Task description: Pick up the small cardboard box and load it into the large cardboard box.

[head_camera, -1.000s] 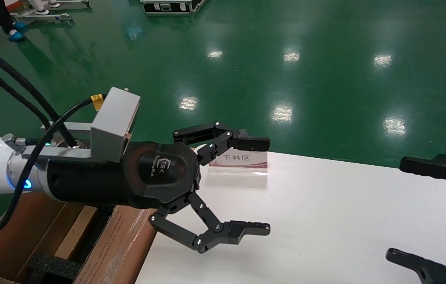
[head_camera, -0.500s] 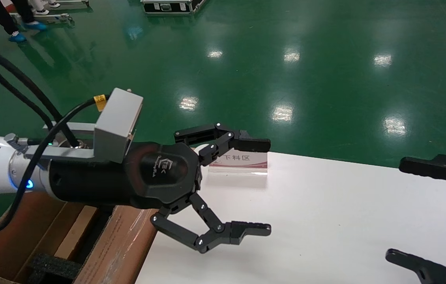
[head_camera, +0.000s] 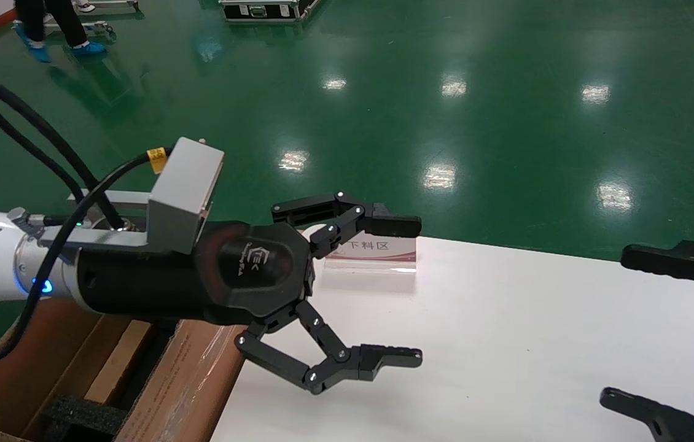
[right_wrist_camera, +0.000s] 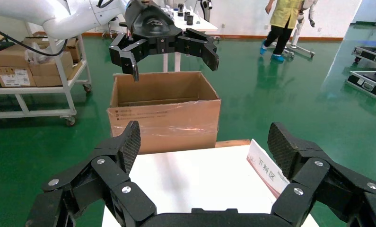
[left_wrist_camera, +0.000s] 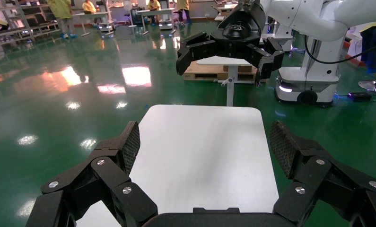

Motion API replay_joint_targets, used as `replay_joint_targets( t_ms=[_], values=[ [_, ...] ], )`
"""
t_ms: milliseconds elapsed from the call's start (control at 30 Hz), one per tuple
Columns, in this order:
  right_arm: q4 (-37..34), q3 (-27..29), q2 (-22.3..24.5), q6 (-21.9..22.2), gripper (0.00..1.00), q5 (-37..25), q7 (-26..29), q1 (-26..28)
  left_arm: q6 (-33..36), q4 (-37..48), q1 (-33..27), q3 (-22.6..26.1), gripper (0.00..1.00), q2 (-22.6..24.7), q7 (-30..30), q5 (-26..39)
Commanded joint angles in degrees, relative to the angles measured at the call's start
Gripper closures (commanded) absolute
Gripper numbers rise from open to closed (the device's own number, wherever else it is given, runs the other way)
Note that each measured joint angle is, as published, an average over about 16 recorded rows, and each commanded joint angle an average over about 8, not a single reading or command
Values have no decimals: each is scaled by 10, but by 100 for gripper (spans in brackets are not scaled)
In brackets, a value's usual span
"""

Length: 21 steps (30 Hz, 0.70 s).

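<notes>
Left gripper (head_camera: 405, 288) partly hides the large cardboard box (head_camera: 187, 380).

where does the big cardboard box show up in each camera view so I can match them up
Head view: the large cardboard box sits in the lower left corner, under the left hand, beside the white table.
Left wrist view: not in it.
Right wrist view: it stands at centre, beyond the table's far end, below the left hand.
Shared landmark: the table sign.
</notes>
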Motion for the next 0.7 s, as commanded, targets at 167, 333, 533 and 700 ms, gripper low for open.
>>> replay_joint_targets(
  t_ms=[167, 333, 533, 700],
  values=[
    [0, 0, 0, 0, 0, 0, 0, 0, 0, 0, 0, 0, 0, 0, 0, 0],
    [0, 0, 0, 0, 0, 0, 0, 0, 0, 0, 0, 0, 0, 0, 0, 0],
    [0, 0, 0, 0, 0, 0, 0, 0, 0, 0, -1, 1, 0, 0, 0, 1],
    [0, 0, 0, 0, 0, 0, 0, 0, 0, 0, -1, 1, 0, 0, 0, 1]
  ],
)
